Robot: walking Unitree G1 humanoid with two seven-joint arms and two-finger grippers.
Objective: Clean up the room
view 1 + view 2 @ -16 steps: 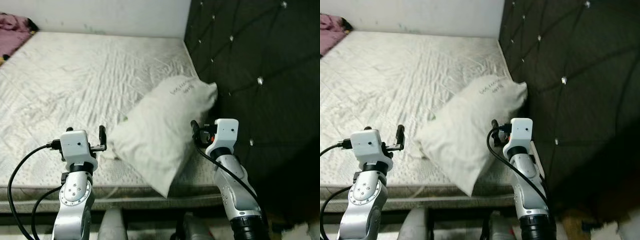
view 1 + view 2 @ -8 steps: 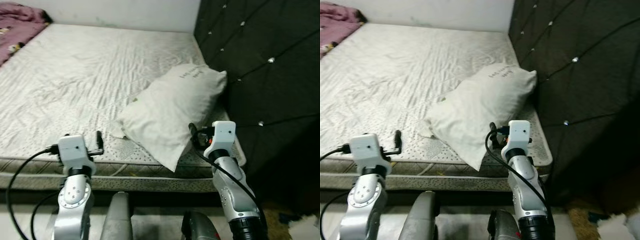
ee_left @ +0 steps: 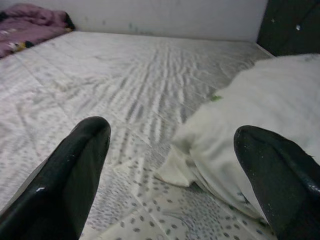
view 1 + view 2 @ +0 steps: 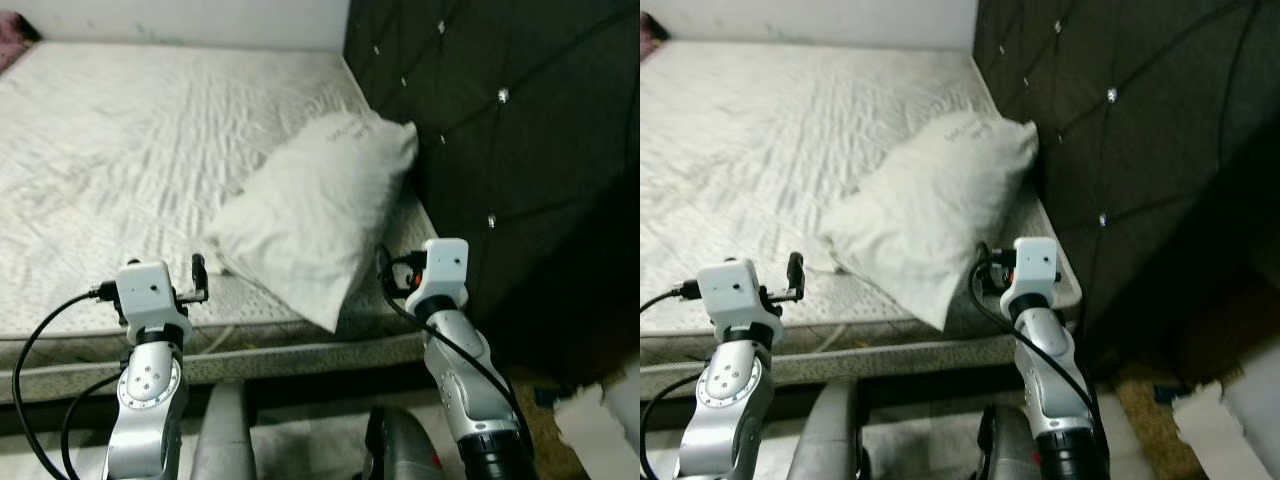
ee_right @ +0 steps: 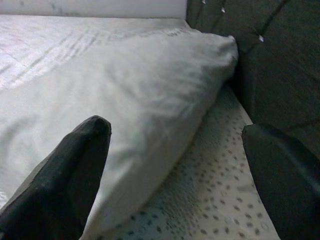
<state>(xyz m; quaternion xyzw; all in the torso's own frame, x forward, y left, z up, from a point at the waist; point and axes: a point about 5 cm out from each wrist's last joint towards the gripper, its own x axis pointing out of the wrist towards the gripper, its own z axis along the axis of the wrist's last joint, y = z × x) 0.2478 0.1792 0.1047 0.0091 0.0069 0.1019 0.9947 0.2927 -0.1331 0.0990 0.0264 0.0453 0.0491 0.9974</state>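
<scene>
Standing off the bed edge now: left gripper (image 3: 165, 170) and right gripper (image 5: 175, 165) both spread, empty; white pillow (image 4: 315, 210) just ahead, ungrasped.

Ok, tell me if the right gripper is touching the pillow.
Apart. The right wrist view shows the right gripper open, short of the pillow, bare mattress beneath.

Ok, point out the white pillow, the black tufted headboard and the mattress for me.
white pillow (image 4: 315, 215), left eye view, middle of its top face.
black tufted headboard (image 4: 470, 120), left eye view, padded panel between studs.
mattress (image 4: 120, 150), left eye view, bare wrinkled sheet.
</scene>
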